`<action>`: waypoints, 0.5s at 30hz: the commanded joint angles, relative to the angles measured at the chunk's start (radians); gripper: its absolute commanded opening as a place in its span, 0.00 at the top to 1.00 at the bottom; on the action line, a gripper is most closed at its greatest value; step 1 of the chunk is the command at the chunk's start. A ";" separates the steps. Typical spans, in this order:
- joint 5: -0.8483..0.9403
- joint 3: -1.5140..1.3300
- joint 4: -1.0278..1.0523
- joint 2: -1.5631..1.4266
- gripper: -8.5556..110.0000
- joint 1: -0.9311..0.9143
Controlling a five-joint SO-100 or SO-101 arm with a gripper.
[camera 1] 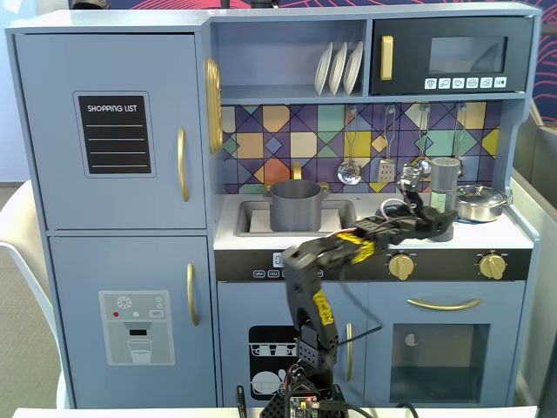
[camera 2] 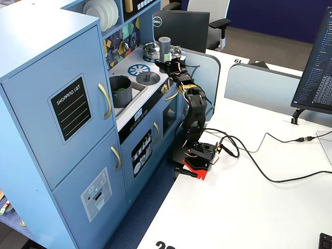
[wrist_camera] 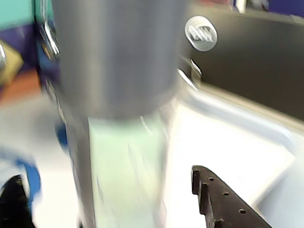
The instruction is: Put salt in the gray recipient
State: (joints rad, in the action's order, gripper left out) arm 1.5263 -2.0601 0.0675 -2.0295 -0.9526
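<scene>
One gripper at the salt, arm stretched over the stove counter toward the right end in a fixed view. Wrist view: salt fills the frame, blurred, pale green label facing camera; one black finger shows to its right with a gap of counter between, a dark sliver low left is probably the other. Jaws look spread around the shaker, not yet pinching; contact can't be confirmed. Salt stands upright just beside the shiny steel pan. Gray recipient sits in the sink, well apart to the left, also seen in another fixed view.

Step in hand: grasp. Judgement: centre the shaker between the fingers, close low on the body below the cap, keep it vertical, avoid nudging it into the pan, lift clear before swinging to the pot.
</scene>
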 commanded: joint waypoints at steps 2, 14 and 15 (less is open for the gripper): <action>0.043 -0.115 0.623 -0.571 0.72 0.054; 0.172 -0.382 1.454 -1.029 0.93 0.738; 0.121 -0.442 1.427 -1.055 0.93 0.762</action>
State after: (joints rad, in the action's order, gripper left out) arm 1.6858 -2.3577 1.4726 -3.0189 -0.3053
